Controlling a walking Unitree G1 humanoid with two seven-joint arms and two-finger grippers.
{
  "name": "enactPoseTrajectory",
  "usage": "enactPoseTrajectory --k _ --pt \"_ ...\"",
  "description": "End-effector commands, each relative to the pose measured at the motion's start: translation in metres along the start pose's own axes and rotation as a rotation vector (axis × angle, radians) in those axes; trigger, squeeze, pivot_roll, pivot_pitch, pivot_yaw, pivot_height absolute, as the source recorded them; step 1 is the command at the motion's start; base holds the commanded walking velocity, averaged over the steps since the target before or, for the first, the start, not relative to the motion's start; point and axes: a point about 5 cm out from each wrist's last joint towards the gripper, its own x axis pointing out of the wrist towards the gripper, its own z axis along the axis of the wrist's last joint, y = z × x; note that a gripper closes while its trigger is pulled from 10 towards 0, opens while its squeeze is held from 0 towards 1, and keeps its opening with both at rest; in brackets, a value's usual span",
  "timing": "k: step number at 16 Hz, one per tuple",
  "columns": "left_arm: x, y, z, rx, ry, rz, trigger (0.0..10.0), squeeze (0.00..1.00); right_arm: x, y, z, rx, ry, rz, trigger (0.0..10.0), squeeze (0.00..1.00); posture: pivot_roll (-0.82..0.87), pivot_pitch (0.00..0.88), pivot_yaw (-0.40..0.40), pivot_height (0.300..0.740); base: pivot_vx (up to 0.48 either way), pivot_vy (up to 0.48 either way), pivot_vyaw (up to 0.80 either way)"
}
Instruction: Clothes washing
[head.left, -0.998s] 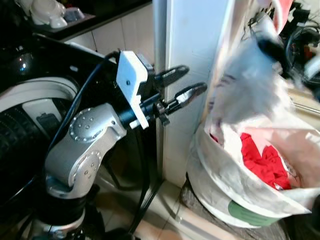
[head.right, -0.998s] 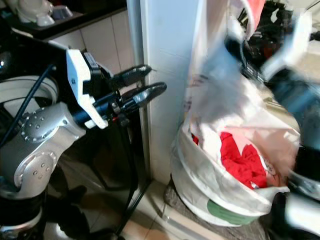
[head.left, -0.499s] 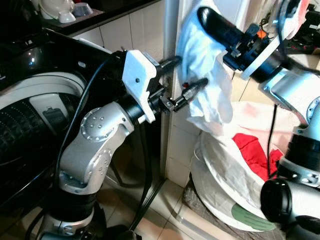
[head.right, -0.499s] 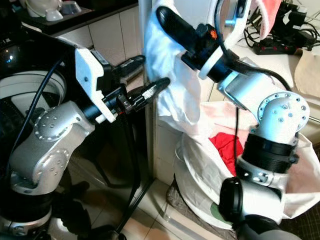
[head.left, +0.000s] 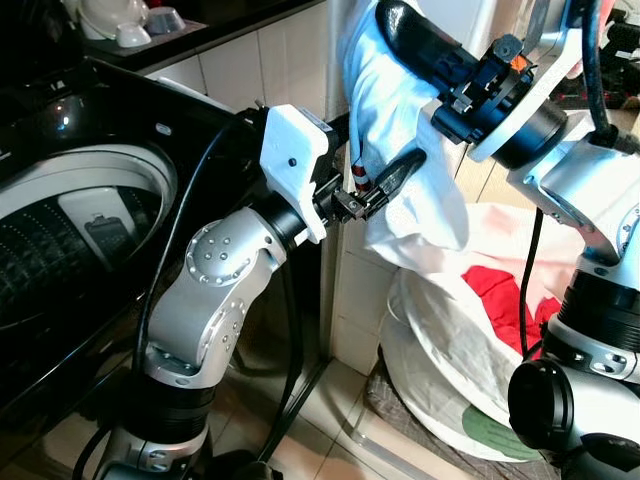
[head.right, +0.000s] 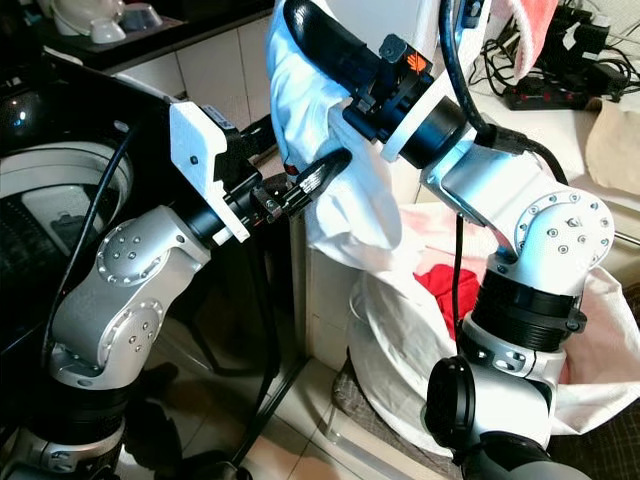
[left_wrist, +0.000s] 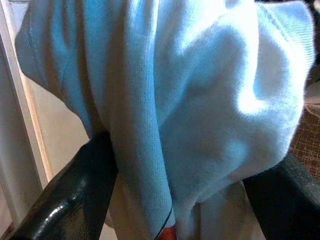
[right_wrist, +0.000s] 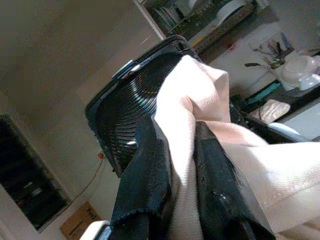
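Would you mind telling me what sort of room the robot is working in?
Probably a home laundry corner: an open washing machine, a laundry bag with a red garment, and a tiled wall.

white crockery (head.left: 120, 22) on dark counter | power strip (head.right: 540, 95) | tiled wall (head.left: 265, 60)

The white garment (head.left: 405, 140) is soft knitted cloth, matt, its fine ribbing plain in the left wrist view. The right gripper (head.right: 300, 25) pinching it has smooth, faintly shiny black fingers; the left gripper (head.left: 375, 165) has ridged black pads. Both arms are brushed silver metal with white plastic housings. The washing machine (head.left: 80, 200) on the left is glossy black. The laundry bag (head.left: 440, 350) looks like thin crinkled plastic, holding red cloth (head.left: 510, 300).
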Motion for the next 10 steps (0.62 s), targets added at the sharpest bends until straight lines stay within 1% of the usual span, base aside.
enactPoseTrajectory --k 1,10 --pt "-0.0031 0.0054 -0.0029 0.006 0.012 0.020 0.0 0.00 0.0003 0.0106 -0.0001 -0.019 -0.004 0.036 0.0 0.00 -0.02 0.000 0.018 0.740 0.000 0.000 0.00" --pt "-0.0066 0.0103 -0.0026 0.006 0.014 0.032 0.0 0.00 -0.0003 0.0134 0.0006 -0.019 -0.006 0.018 0.0 0.00 -0.02 0.000 0.018 0.740 0.000 0.000 0.00"
